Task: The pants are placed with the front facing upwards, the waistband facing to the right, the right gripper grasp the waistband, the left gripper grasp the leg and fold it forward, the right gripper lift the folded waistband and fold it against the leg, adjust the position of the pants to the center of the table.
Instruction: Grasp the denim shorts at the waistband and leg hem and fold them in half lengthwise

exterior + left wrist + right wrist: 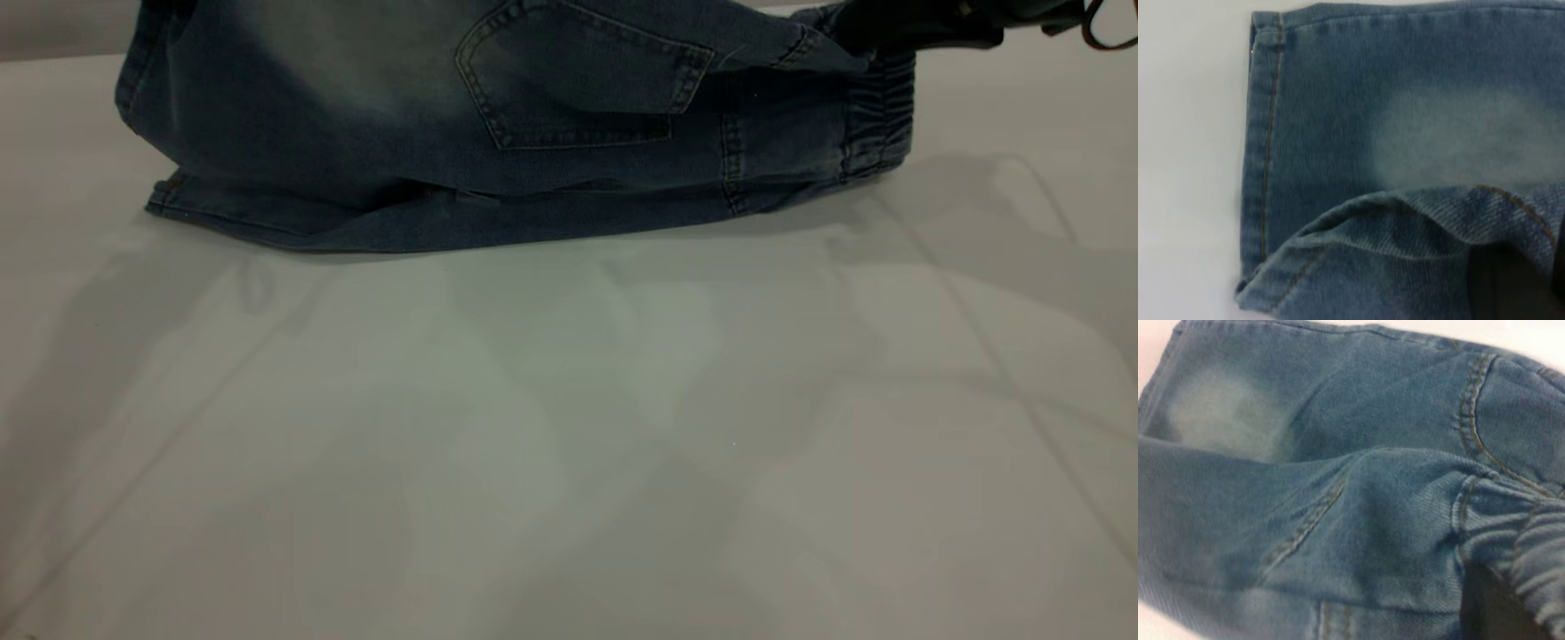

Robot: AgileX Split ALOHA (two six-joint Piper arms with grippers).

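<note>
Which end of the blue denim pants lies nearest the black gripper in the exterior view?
The gathered elastic waistband end, beside the right gripper; the hemmed leg end lies left.

The short blue denim pants (pixel 427 133) with tan stitching lie folded lengthwise along the far side of the plain white matte worktop (pixel 569 444), a patch pocket facing up. Their gathered elastic waistband (pixel 880 116) points right, where the black right gripper (pixel 916 27) sits at its raised upper edge, touching the cloth.
</note>
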